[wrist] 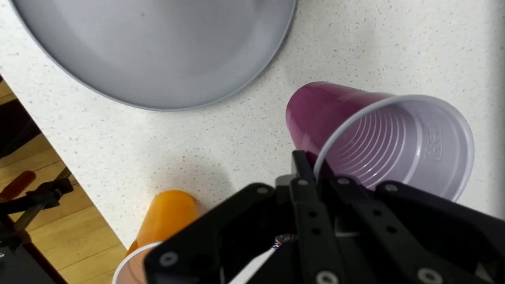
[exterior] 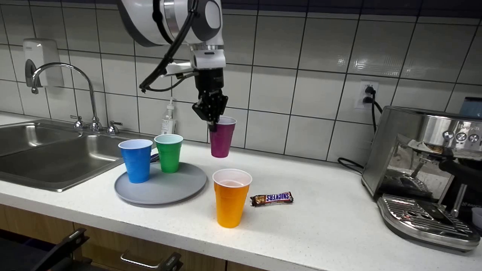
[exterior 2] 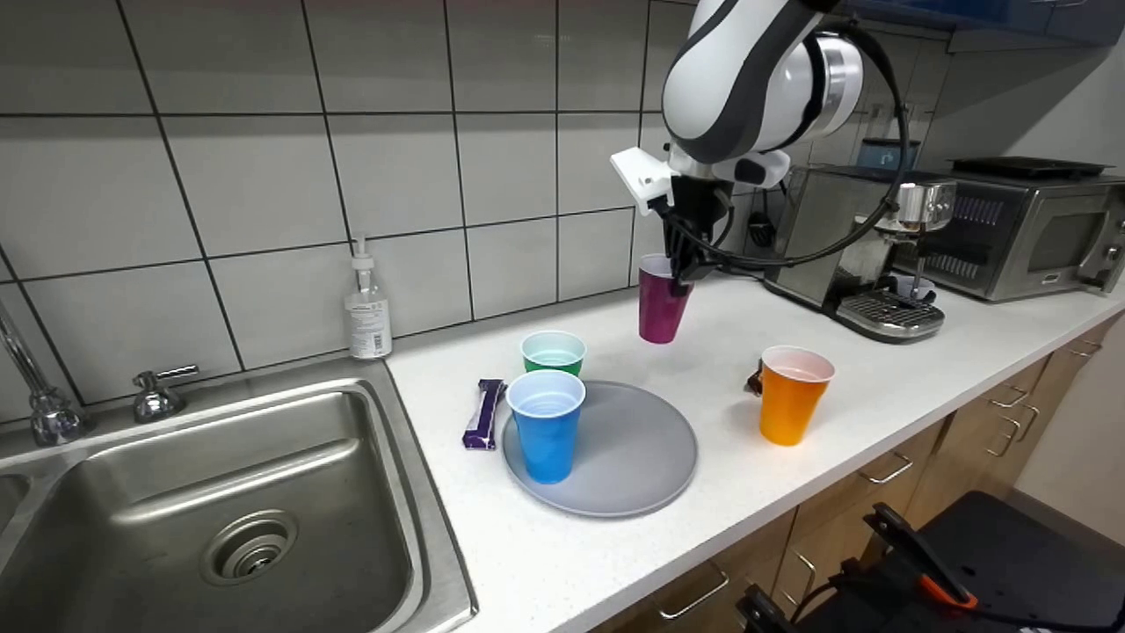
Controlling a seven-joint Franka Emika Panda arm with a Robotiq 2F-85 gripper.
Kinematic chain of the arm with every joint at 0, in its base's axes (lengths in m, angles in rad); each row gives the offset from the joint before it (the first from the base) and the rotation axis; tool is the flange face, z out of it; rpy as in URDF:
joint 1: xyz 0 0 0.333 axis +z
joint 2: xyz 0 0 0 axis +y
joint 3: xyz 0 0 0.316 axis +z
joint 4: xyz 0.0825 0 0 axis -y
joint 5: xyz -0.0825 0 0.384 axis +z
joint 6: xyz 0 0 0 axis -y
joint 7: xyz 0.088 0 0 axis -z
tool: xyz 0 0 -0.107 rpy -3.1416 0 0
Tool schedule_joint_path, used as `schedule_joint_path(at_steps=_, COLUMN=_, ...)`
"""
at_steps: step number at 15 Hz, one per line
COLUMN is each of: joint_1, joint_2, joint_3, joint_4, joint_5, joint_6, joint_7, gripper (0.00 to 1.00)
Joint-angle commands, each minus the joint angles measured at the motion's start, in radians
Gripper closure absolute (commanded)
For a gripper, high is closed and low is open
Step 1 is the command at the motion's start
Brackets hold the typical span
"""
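A purple cup (exterior: pixel 222 143) hangs above the white counter in both exterior views, its white-rimmed mouth upward. My gripper (wrist: pixel 315 162) is shut on the rim of this cup (wrist: pixel 327 104): one finger lies inside the wall, the other outside. A round grey plate (exterior 2: pixel 633 448) carries a blue cup (exterior: pixel 137 163) and a green cup (exterior: pixel 169 156). An orange cup (exterior 2: pixel 791 400) stands on the counter near its front edge. Beside it lies a Snickers bar (exterior: pixel 272 198), mostly hidden by my gripper in the wrist view. A purple-wrapped bar (exterior 2: pixel 483 415) rests by the plate.
A steel sink (exterior 2: pixel 422 519) with a curved faucet (exterior: pixel 90 84) borders the plate's side of the counter. Behind stand a soap bottle (exterior 2: pixel 366 308) and a tiled wall (exterior: pixel 275 90). At the far end are an espresso machine (exterior: pixel 380 154) and a microwave (exterior 2: pixel 1019 233).
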Motion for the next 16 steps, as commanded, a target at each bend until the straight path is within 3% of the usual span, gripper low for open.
schedule_joint_path(at_steps=1, joint_1=-0.019, joint_2=-0.087, joint_3=0.051, joint_4=-0.071, joint_5=0.025, joint_6=0.006, joint_7=-0.03, gripper=0.99)
schedule_joint_path(at_steps=8, joint_1=-0.019, joint_2=-0.065, joint_3=0.105, joint_4=-0.098, joint_5=0.026, joint_6=0.049, joint_7=-0.018, gripper=0.99)
schedule_joint_path(at_steps=16, joint_1=-0.009, joint_2=-0.005, joint_3=0.123, joint_4=-0.09, joint_5=0.031, joint_6=0.06, joint_7=-0.02, gripper=0.99)
